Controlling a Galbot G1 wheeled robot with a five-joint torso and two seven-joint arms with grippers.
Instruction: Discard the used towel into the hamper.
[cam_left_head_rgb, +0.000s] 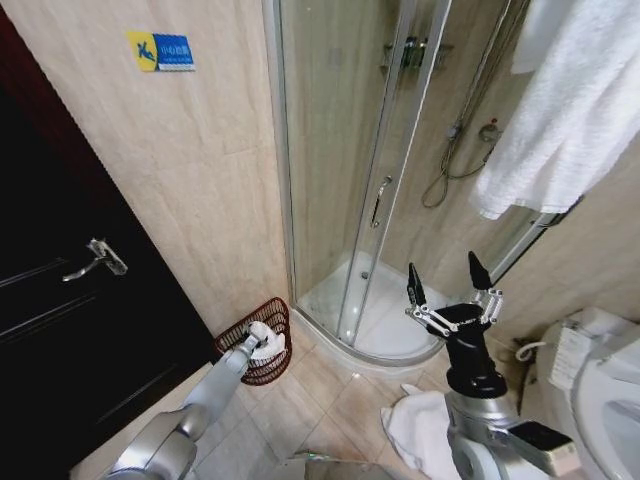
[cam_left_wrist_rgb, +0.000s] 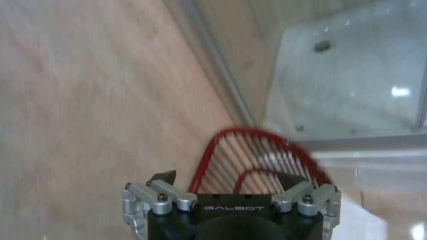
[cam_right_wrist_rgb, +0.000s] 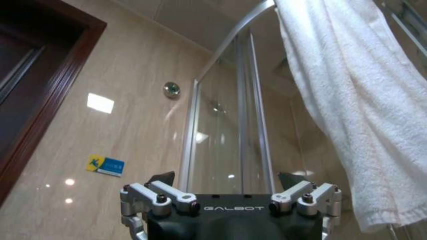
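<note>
Spread wide and empty, the jaws of the left gripper (cam_left_head_rgb: 262, 341) are held over the hamper (cam_left_head_rgb: 262, 312), which is set on the floor (cam_left_head_rgb: 330, 400) against the wall. The right gripper (cam_left_head_rgb: 449, 283) is raised, jaws parted, near the hanging towel (cam_left_head_rgb: 570, 110).

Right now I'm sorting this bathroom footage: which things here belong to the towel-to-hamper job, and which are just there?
Belongs to the job:
- hamper, on the floor by the wall
- left gripper, open at the hamper
- white towel on the floor

Just there:
- hanging towel
- shower door
- toilet
- dark door
- right gripper, open, raised
</note>
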